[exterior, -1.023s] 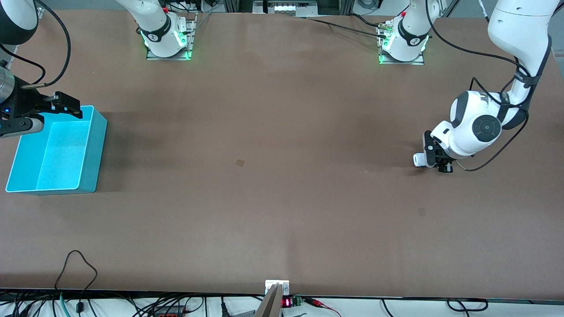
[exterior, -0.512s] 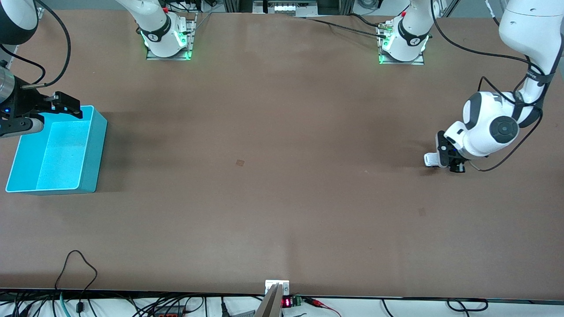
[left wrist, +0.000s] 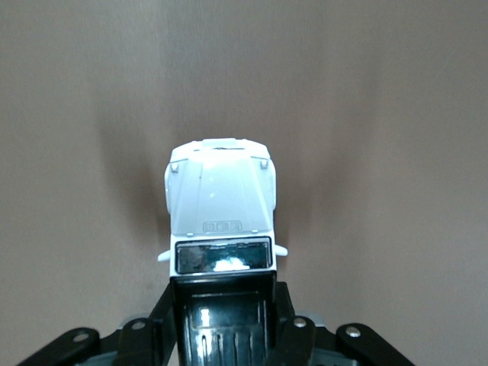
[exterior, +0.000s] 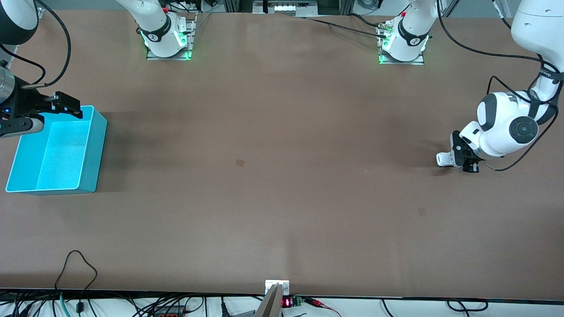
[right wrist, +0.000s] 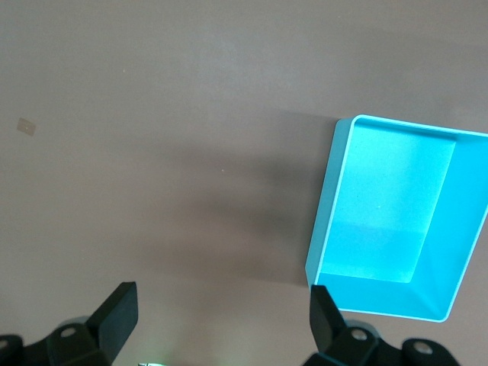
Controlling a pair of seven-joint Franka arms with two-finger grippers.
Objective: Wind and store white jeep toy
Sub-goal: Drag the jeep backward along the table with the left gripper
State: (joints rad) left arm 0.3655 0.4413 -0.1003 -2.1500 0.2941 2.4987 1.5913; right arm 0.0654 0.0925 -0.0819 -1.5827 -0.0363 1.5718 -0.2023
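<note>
Clamped on the white jeep toy (left wrist: pixel 221 229), the left gripper (exterior: pixel 456 159) is found low at the table (exterior: pixel 282 198) surface toward the left arm's end, with its jaws drawn in narrow against the sides of the rear cabin and black roof, while the white hood is left projecting free ahead of the fingers (left wrist: pixel 156 324). The step in hand is judged to be the winding: the toy appears pressed to, or held just at, the tabletop, as would be needed for its wheels to be dragged and the spring loaded, though contact of the wheels with the table cannot be confirmed. For the next move, firm downward pressure and a straight pull along the toy's own axis are called for, after which a release toward the turquoise bin (exterior: pixel 94 145) would be expected. That bin is seen well apart from the toy, at the right arm's end of the table, and nothing is seen in it. Over the bin's edge farthest from the front camera, the right gripper (exterior: pixel 66 105) is held waiting, its fingers spread wide and nothing between them.
</note>
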